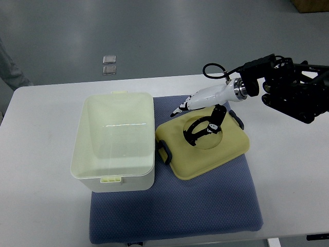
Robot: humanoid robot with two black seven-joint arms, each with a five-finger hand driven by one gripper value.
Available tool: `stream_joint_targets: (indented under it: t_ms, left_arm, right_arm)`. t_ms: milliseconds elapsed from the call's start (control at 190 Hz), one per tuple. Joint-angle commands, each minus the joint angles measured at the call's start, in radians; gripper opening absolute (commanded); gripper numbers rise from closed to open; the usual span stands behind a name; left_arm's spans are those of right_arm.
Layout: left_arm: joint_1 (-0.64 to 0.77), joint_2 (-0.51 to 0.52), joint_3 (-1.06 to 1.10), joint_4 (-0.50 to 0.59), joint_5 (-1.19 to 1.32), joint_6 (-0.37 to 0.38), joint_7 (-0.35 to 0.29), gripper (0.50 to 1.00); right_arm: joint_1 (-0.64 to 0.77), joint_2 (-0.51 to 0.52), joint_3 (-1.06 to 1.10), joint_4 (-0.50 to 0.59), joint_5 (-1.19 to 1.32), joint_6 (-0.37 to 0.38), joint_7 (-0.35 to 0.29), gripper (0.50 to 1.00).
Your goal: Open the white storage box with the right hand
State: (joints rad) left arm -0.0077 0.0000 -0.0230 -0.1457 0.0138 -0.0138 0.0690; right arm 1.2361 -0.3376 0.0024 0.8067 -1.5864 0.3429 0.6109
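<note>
The white storage box stands open on the left part of a blue mat, and its inside looks empty. Its pale yellow lid lies flat on the mat right beside the box, with a black handle in a round recess on top. My right hand comes in from the right edge and hovers over the lid's far side. A white finger stretches left past the lid's edge. A dark finger points down at the handle. The fingers are spread and do not close on the handle.
The white table carries the mat. Black latches sit on the lid's left and right ends. Two small grey squares lie on the floor beyond the table's far edge.
</note>
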Motion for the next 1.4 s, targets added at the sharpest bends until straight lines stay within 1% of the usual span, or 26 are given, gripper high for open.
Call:
stream_joint_targets:
  t_ms: [0,126,200,284,421,495,611,695,780,832,959,1011,1054,1091,1117,1122,1127,1133,1138,1143,1201,1396]
  left_arm:
    - [0.000,0.000,0.000,0.000,0.000,0.000,0.000,1.000]
    - [0.000,0.000,0.000,0.000,0.000,0.000,0.000,1.000]
    - [0.000,0.000,0.000,0.000,0.000,0.000,0.000,1.000]
    - [0.000,0.000,0.000,0.000,0.000,0.000,0.000,1.000]
    - [0.000,0.000,0.000,0.000,0.000,0.000,0.000,1.000]
    - [0.000,0.000,0.000,0.000,0.000,0.000,0.000,1.000]
    - [0.000,0.000,0.000,0.000,0.000,0.000,0.000,1.000]
    - [0.000,0.000,0.000,0.000,0.000,0.000,0.000,1.000]
    - [0.000,0.000,0.000,0.000,0.000,0.000,0.000,1.000]
    - [0.000,0.000,0.000,0.000,0.000,0.000,0.000,1.000]
    - [0.000,0.000,0.000,0.000,0.000,0.000,0.000,1.000]
    - [0.000,0.000,0.000,0.000,0.000,0.000,0.000,1.000]
    - [0.000,0.000,0.000,0.000,0.000,0.000,0.000,1.000]
    - [-0.001,0.000,0.000,0.000,0.000,0.000,0.000,1.000]
    - [0.000,0.000,0.000,0.000,0.000,0.000,0.000,1.000]
    - [0.000,0.000,0.000,0.000,0.000,0.000,0.000,1.000]
    - [0.000,0.000,0.000,0.000,0.000,0.000,0.000,1.000]
    - [0.000,0.000,0.000,0.000,0.000,0.000,0.000,1.000]
    - [0.000,0.000,0.000,0.000,0.000,0.000,0.000,1.000]
    - [0.000,0.000,0.000,0.000,0.000,0.000,0.000,1.000]
    - [0.000,0.000,0.000,0.000,0.000,0.000,0.000,1.000]
    - [0.000,0.000,0.000,0.000,0.000,0.000,0.000,1.000]
  right_arm:
    - [0.009,-0.006,0.004,0.000,0.077,0.015,0.000,0.928]
    - [0.034,-0.018,0.050,0.000,0.239,0.030,0.000,0.928]
    - [0.028,-0.032,0.106,-0.003,0.361,0.047,0.000,0.928]
    - [0.014,-0.034,0.168,-0.006,0.477,0.048,0.000,0.928]
    - [-0.090,-0.024,0.269,-0.014,0.733,0.041,0.000,0.928]
    - [-0.130,-0.009,0.309,-0.034,0.830,0.024,0.000,0.928]
    - [-0.199,0.038,0.384,-0.081,0.983,-0.030,0.000,0.928]
    - [-0.237,0.069,0.427,-0.123,1.098,-0.039,0.000,0.928]
    - [-0.267,0.088,0.439,-0.167,1.201,-0.050,0.000,0.928]
    - [-0.283,0.103,0.439,-0.202,1.283,-0.073,0.000,0.928]
    - [-0.330,0.131,0.436,-0.222,1.392,-0.094,0.000,0.928]
    - [-0.340,0.134,0.438,-0.231,1.421,-0.114,0.000,0.928]
    - [-0.343,0.137,0.436,-0.235,1.457,-0.137,-0.031,0.928]
    - [-0.342,0.137,0.429,-0.239,1.496,-0.162,-0.085,0.928]
    - [-0.343,0.137,0.424,-0.242,1.514,-0.166,-0.115,0.928]
    - [-0.343,0.137,0.423,-0.242,1.523,-0.166,-0.132,0.928]
    - [-0.343,0.137,0.422,-0.242,1.523,-0.166,-0.132,0.928]
    - [-0.343,0.137,0.421,-0.242,1.528,-0.165,-0.149,0.928]
    - [-0.343,0.137,0.421,-0.242,1.528,-0.165,-0.149,0.928]
    - [-0.345,0.138,0.419,-0.242,1.534,-0.165,-0.163,0.928]
    - [-0.346,0.140,0.419,-0.242,1.546,-0.171,-0.209,0.928]
    - [-0.388,0.140,0.435,-0.247,1.553,-0.176,-0.212,0.928]
